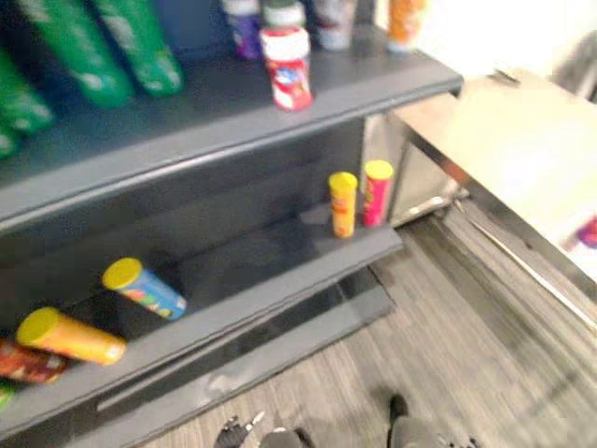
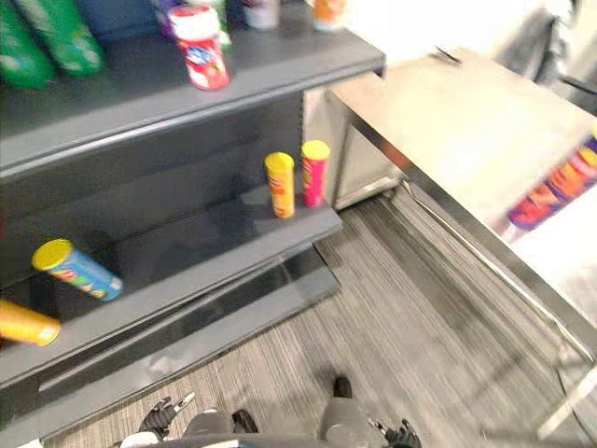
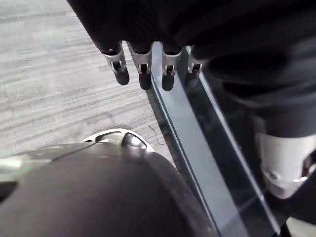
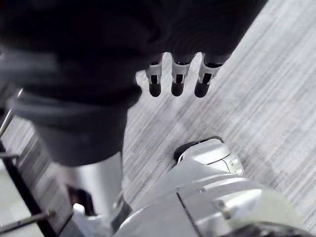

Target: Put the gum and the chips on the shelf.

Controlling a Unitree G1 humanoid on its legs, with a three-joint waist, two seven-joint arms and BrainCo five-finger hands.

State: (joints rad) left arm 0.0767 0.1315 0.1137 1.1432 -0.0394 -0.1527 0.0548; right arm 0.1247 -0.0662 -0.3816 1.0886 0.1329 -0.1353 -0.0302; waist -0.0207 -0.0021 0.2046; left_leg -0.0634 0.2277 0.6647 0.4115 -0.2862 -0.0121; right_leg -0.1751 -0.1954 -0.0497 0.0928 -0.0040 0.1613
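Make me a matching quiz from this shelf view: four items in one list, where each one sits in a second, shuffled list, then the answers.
Items
1. blue can
2. pink can
3. red can with white lid
4. green bottles

Places
a. standing on the lower shelf beside the yellow can
b. left part of the upper shelf
c. standing on the left part of the lower shelf
d. standing near the upper shelf's front edge

Pairs: 1-c, 2-a, 3-d, 4-b.
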